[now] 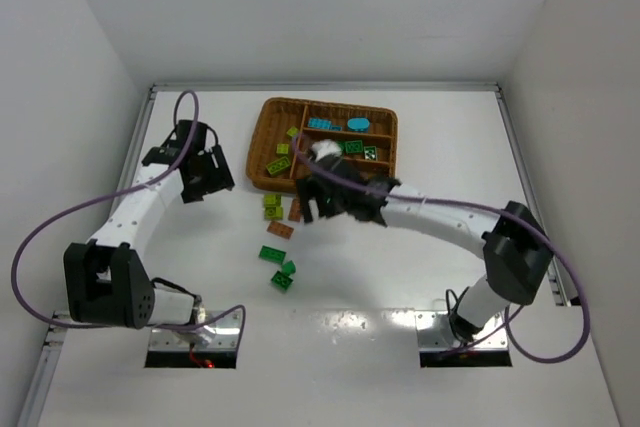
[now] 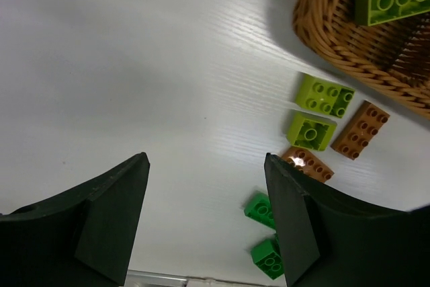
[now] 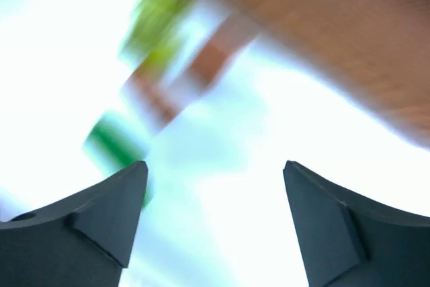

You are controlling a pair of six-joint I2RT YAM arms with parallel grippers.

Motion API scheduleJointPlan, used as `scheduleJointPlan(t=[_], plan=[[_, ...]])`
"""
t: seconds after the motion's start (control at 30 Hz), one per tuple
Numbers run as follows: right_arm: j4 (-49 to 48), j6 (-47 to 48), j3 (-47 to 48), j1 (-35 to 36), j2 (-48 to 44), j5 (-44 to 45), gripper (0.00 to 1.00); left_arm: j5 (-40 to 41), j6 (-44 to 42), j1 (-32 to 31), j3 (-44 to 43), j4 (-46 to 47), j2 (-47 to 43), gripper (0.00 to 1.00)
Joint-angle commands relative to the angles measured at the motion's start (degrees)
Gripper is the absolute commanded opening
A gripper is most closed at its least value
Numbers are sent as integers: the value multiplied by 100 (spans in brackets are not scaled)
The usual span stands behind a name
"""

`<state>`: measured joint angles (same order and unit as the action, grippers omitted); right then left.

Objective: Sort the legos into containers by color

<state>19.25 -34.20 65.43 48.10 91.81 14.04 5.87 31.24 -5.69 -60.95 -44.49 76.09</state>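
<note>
— Where is the left gripper point(image 1: 205, 175)?
— Near the table's point(image 1: 420, 267) left edge, left of the wicker tray point(image 1: 262, 152). Its jaws are spread wide over bare tabletop. In its wrist view the loose legos lie by the finger point(image 2: 295, 226) on the right: loose yellow-green bricks point(image 2: 324, 95) and brown-orange bricks point(image 2: 360, 130) beyond it, and a loose dark green brick point(image 2: 260, 208) peeking just inside it.
— And the tray?
— By the far edge, mid-table. Sorted yellow-green bricks point(image 1: 278, 163) lie in its tall left section, cyan pieces point(image 1: 321, 123) in the farthest narrow one, sorted dark green bricks point(image 1: 352, 147) nearer.
— The right gripper point(image 1: 315, 207)?
— At the tray's near edge, above the loose cluster, jaws parted and gripping nothing. Its wrist view is blurred: the green and brown smears sit above its left-side finger point(image 3: 107, 213), not between the two.
</note>
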Motion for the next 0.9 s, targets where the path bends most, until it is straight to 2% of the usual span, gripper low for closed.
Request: scheduleJointPlan(t=[0.0, 0.1, 0.33, 0.47, 0.67, 0.7, 0.87], plan=[[-421, 176, -522, 822, 30, -832, 85, -306, -101, 191, -241, -51, 107, 76], [-676, 176, -637, 1429, 144, -1193, 88, -306, -101, 244, -295, -51, 107, 76], [-852, 71, -269, 1746, 873, -1255, 86, -367, -101, 244, -295, -51, 55, 76], [-782, 1, 136, 1747, 1400, -1193, 73, -437, -101, 244, -242, -51, 2, 76], [-782, -52, 251, 1694, 1699, -1088, 65, -499, -101, 244, -137, 2, -60, 76], [-730, -52, 321, 1694, 1804, -1088, 61, -499, -101, 244, -137, 2, -60, 76], [-528, -104, 383, 1694, 1876, -859, 50, -499, -101, 244, -84, 2, -60, 76]])
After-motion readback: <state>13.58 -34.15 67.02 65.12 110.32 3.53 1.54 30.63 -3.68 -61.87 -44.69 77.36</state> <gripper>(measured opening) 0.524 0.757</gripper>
